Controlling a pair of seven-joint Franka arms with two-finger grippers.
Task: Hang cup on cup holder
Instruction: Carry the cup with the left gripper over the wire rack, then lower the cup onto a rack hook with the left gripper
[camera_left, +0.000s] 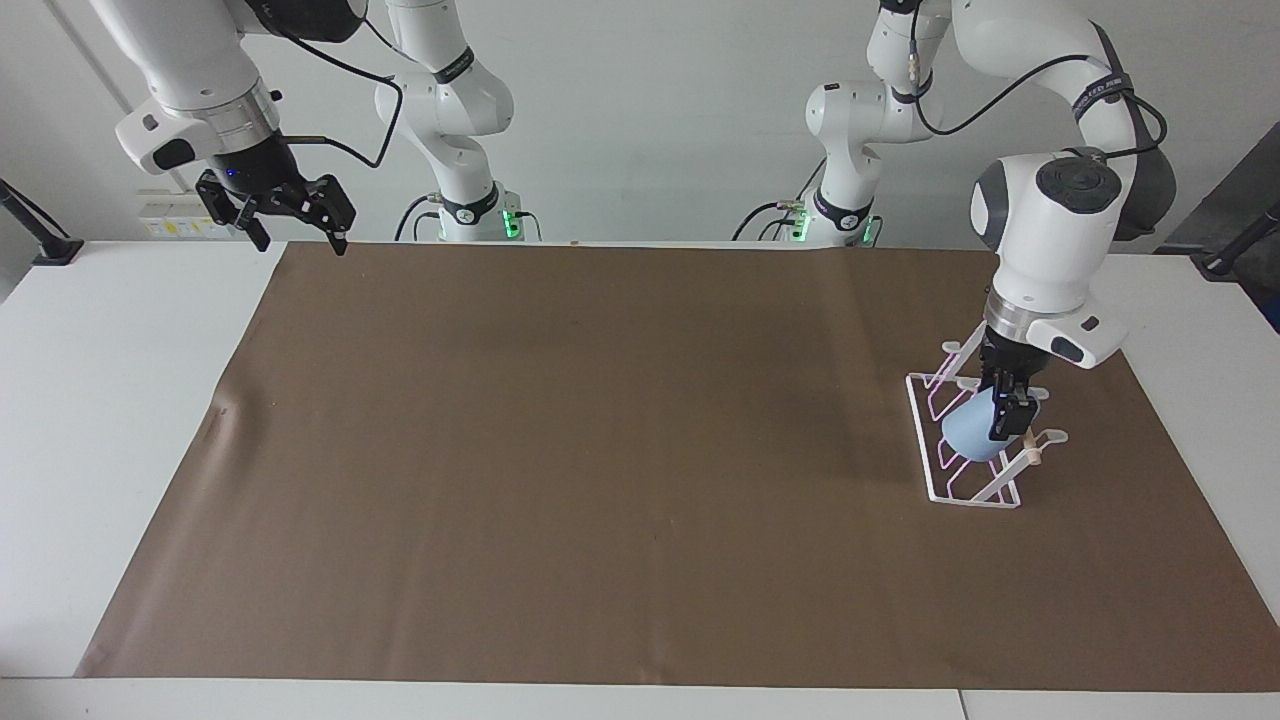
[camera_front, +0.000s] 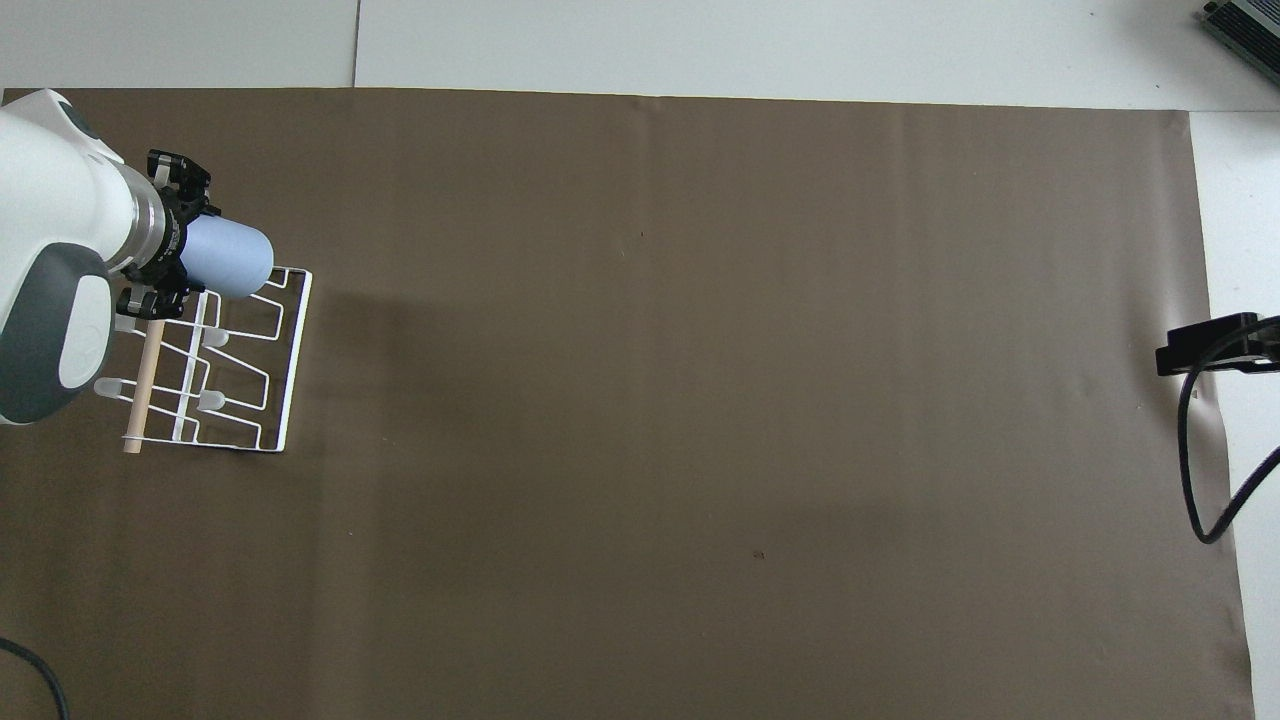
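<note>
Down at the left arm's end of the bench (camera_left: 60, 420), the left hand (camera_left: 1010, 412) was clamped on the cup (camera_left: 968, 436), a small light-blue tumbler held on a slant with its closed bottom pointing toward the middle of the brown mat (camera_left: 600, 460). Cup and hand sat low over the cup holder (camera_left: 975, 440), a white wire rack standing on the mat with a light wooden dowel (camera_front: 141, 385) across its top. From overhead the cup (camera_front: 228, 259) covered the rack's prongs at the end farther from the robots, and the rest of the holder (camera_front: 240, 385) lay bare. Whether a prong was already inside the cup could not be told, since its mouth was hidden by the fingers and wrist.

Meanwhile the right hand (camera_left: 290, 210) hung up in the air over the bench's edge at the right arm's end, fingers spread wide and carrying nothing, while that arm waited.
</note>
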